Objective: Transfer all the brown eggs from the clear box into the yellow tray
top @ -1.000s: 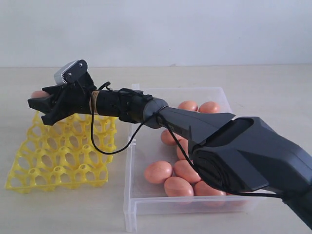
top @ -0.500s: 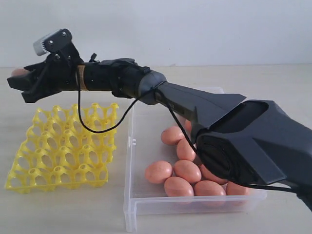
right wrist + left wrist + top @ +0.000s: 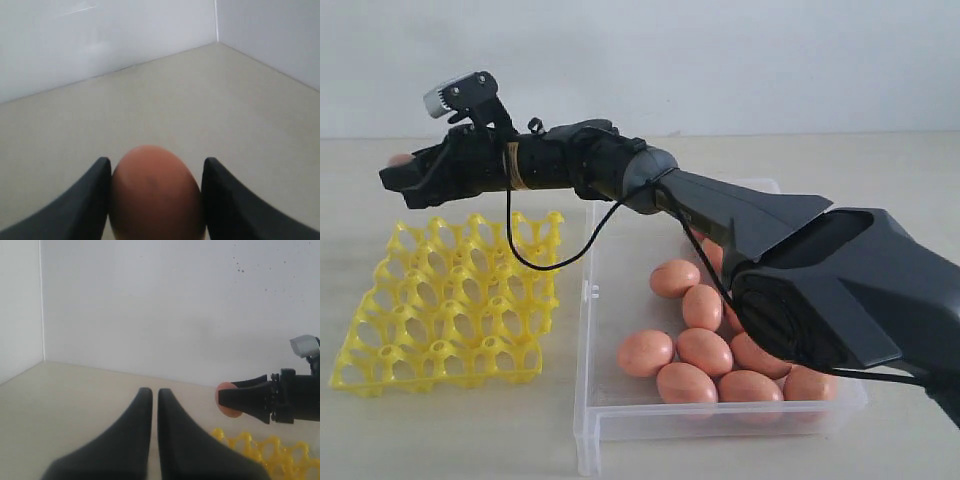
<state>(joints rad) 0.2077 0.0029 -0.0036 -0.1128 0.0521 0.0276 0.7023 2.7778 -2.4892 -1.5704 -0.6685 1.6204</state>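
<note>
My left gripper [image 3: 150, 396] is sitting pressed together and empty, just watching from the side. My right gripper [image 3: 402, 178] is reaching across the middle and clamping one brown egg [image 3: 399, 160] between its two fingers by the egg's sides, so the egg isn't slipping out. It is hanging above the back left corner of the yellow tray [image 3: 440, 320], clear of the cups, and none of the cups I can see is holding an egg yet. To the right, the other eggs [image 3: 705, 350] are lying bunched in the clear box [image 3: 592, 400], waiting.

Against half a second ago, the gripper is swinging back to the right, towards the tray. Against a full second ago, it is riding higher above the cups.
</note>
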